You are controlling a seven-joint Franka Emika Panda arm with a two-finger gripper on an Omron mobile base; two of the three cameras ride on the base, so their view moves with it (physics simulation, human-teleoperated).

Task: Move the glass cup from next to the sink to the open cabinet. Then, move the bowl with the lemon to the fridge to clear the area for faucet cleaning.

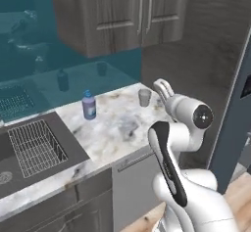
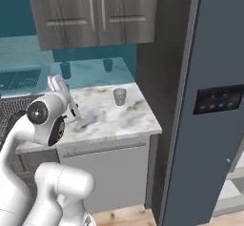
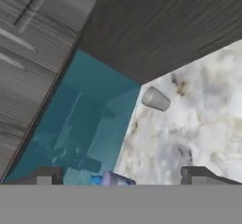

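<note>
The glass cup [image 1: 144,97] [image 2: 119,96] [image 3: 156,99] stands upright on the marble counter near its back right corner, well to the right of the sink [image 1: 29,152]. My gripper [image 1: 162,86] [image 2: 56,83] [image 3: 122,176] hovers above the counter, a short way in front of the cup and apart from it. It is open, and its fingertips [image 3: 45,176] stand wide apart with nothing between them. Above hangs the grey wood-grain wall cabinet [image 1: 122,15] [image 2: 90,10]; the doors seen here look shut. The dark fridge [image 2: 214,101] stands at the right. The bowl, lemon and faucet are out of view.
A blue bottle [image 1: 88,105] [image 3: 113,179] stands on the counter between the sink and the cup, near the backsplash. A wire rack [image 1: 37,148] lies in the sink. A dark wood panel [image 1: 196,55] walls the counter's right end.
</note>
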